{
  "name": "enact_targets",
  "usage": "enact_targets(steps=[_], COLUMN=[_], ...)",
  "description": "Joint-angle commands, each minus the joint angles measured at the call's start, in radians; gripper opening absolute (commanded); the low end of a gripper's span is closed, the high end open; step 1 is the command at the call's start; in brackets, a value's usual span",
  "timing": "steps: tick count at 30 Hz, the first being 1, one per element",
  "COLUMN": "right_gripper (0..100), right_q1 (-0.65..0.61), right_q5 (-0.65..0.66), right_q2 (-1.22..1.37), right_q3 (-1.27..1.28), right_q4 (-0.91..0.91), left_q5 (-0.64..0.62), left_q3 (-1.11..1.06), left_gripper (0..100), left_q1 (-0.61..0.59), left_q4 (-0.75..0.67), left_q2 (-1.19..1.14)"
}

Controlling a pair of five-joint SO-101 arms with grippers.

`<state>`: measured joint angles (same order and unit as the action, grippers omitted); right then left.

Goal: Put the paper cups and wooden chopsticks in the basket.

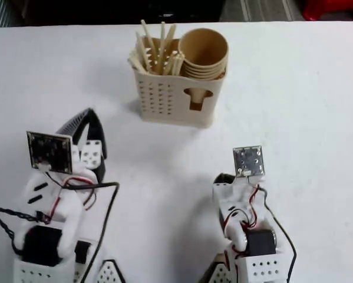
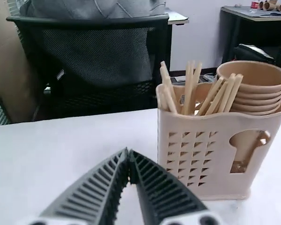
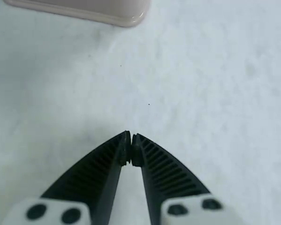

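The basket (image 1: 176, 109) stands far-centre on the tabletop (image 1: 300, 118). It holds the stacked paper cups (image 1: 203, 50) in its right part and the wooden chopsticks (image 1: 155, 50) upright in its left. The left gripper (image 2: 129, 152) sits near left, jaws pressed together on nothing. The right gripper (image 3: 130, 136), likewise closed and empty, hangs over bare tabletop near right. The cups look light and crushable, best taken at the rim. The chopsticks look thin, stiff and prone to roll, best pinched mid-shaft.
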<state>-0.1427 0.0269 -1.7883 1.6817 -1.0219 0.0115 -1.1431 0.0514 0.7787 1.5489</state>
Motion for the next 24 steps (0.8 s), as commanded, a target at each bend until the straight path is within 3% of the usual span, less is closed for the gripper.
enact_targets(steps=[1, 8, 24], right_gripper=[1.8, 1.8, 1.8], right_q1=[-0.001, 0.004, -0.002], right_q5=[0.006, 0.006, 0.008], right_q2=[-0.013, -0.013, -0.013], right_q3=[0.008, 0.008, 0.008], right_q4=[-0.004, -0.002, -0.005], left_q5=[-0.002, 0.087, 0.106], left_q3=[-0.104, -0.302, -0.549], left_gripper=[2, 2, 2], left_q1=[-0.025, -0.053, -0.124], left_q4=[-0.043, -0.043, -0.028], left_q2=[0.094, 0.285, 0.269])
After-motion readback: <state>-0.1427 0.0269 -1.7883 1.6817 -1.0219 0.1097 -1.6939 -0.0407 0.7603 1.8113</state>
